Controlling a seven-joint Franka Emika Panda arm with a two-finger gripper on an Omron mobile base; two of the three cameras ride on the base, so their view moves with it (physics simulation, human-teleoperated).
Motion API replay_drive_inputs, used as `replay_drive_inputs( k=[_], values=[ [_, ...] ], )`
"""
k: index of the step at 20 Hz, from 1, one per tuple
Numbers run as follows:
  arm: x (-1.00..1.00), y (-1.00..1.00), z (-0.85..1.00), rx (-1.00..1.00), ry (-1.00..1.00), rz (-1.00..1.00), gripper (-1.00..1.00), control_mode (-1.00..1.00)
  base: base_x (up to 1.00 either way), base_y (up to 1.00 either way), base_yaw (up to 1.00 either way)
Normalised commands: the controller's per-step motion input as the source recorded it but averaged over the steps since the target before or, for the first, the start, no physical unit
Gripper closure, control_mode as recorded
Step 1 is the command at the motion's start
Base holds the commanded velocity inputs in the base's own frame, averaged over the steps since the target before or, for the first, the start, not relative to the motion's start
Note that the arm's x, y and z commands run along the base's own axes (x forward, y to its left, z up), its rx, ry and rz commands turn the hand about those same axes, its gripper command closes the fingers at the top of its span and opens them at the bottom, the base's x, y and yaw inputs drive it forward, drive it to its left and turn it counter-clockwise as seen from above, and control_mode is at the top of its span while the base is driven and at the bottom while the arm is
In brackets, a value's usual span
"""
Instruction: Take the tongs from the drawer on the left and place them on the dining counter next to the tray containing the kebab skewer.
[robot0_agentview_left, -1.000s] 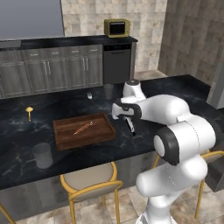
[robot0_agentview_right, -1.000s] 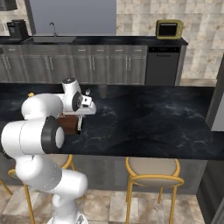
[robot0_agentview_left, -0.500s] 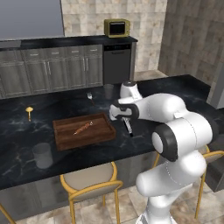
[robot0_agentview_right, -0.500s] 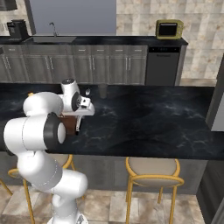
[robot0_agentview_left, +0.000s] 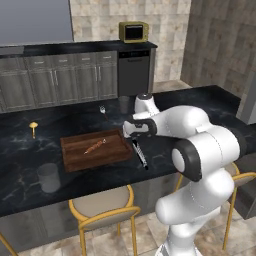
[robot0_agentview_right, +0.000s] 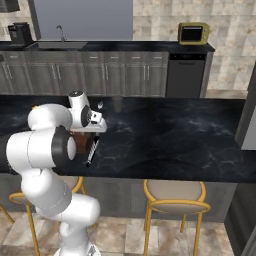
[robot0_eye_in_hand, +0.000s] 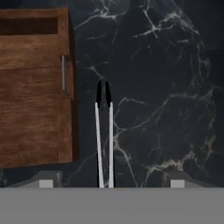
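Black, silver-armed slim tongs (robot0_eye_in_hand: 104, 131) lie free on the veined black marble dining counter (robot0_eye_in_hand: 166, 87) between the widely parted, empty gripper (robot0_eye_in_hand: 107, 180); judged light, stiff, slippery, best gripped mid-length.

no readable text, labels, brands, numbers or signs anywhere; appliance fronts and cabinet fronts too small and blurred to show any lettering.
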Motion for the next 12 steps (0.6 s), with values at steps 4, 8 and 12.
replay_drive_inputs(
  k=[4, 8, 12],
  values=[
    [0.0, -0.04, 0.08, 0.0, 0.0, -0.06, -1.0, -1.0, 0.0, 0.0, 0.0],
    [-0.02, -0.15, 0.43, 0.0, -0.01, -0.12, -1.0, -1.0, 0.0, 0.0, 0.0],
    [-0.43, -0.02, 0.67, -0.01, -0.17, -0.13, -1.0, -1.0, 0.0, 0.0, 0.0]
  ],
)
